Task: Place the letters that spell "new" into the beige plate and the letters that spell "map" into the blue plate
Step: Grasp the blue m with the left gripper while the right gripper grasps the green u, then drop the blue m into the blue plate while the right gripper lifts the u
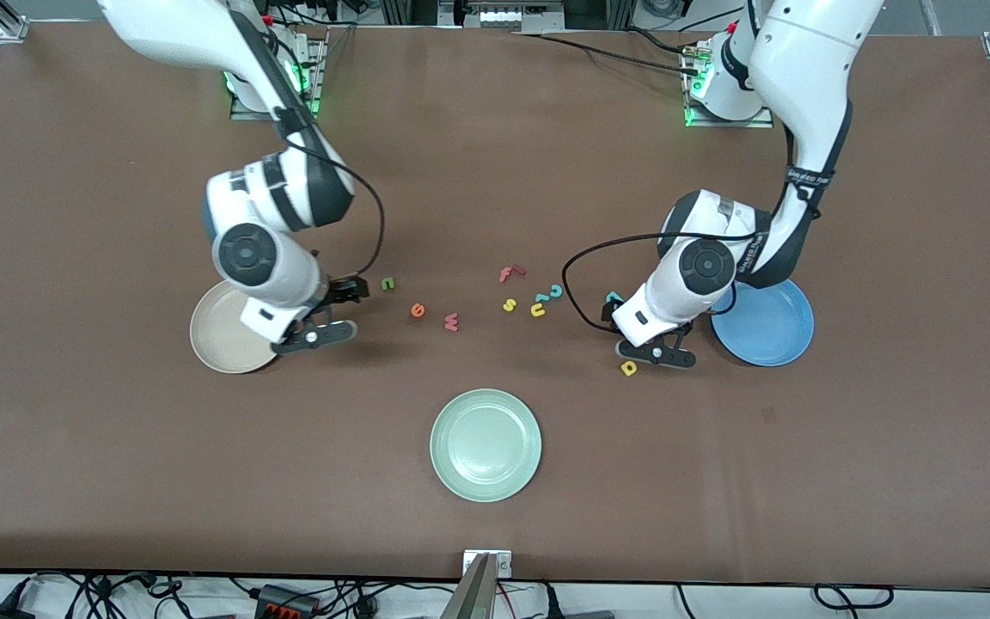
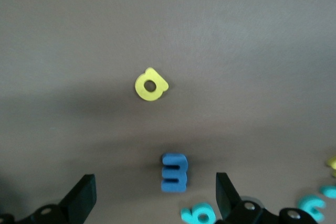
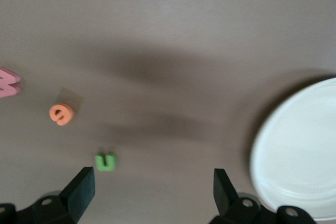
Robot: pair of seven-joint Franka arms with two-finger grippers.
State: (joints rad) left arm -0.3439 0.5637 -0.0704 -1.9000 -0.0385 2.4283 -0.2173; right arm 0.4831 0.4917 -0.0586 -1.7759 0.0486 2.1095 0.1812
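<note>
Both pairs of fingers are seen spread wide and empty. The left gripper (image 1: 655,352) is held low over the bench (image 1: 495,516) beside the blue plate (image 1: 766,331), the blue m (image 2: 174,172) between its fingers (image 2: 81,198), the yellow a (image 2: 150,84) and teal p (image 2: 198,214) nearby. The right gripper (image 1: 316,334) is bent down beside the beige plate (image 1: 216,331), near the green n (image 3: 105,161), orange e (image 3: 61,113) and salmon-red w (image 3: 8,82).
</note>
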